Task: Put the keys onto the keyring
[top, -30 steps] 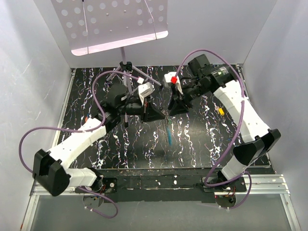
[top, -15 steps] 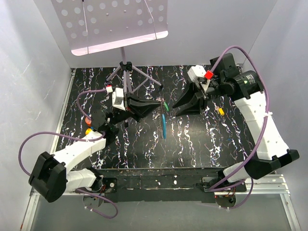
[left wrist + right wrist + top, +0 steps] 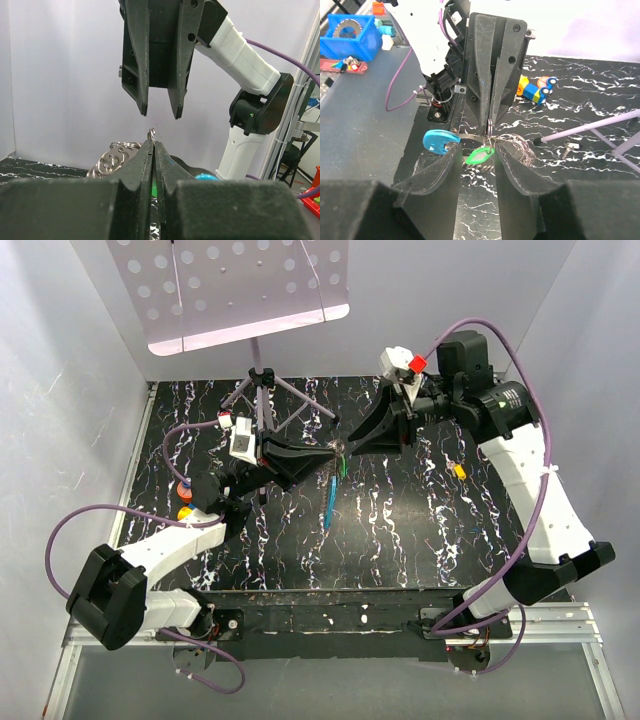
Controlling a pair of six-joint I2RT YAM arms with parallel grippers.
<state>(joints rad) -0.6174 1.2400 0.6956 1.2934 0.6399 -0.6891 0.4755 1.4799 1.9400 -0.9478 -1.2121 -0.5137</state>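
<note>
From the near left, the left pincer [image 3: 333, 449] is clamped tight on the keyring [image 3: 340, 446] and holds it in the air over the middle of the worktop [image 3: 420, 530]. The green tag [image 3: 479, 155] dangles just under it beside a blue key [image 3: 438, 140]; whether the key is threaded on I cannot tell. The right pincer [image 3: 352, 446] is half open and empty. It faces the keyring tip to tip from the far right, with the loop's free edge straight ahead of its gap.

A robotics lab: white-walled test booth [image 3: 60, 390], blue parts bin [image 3: 347, 31], grey workbench [image 3: 365, 125].
</note>
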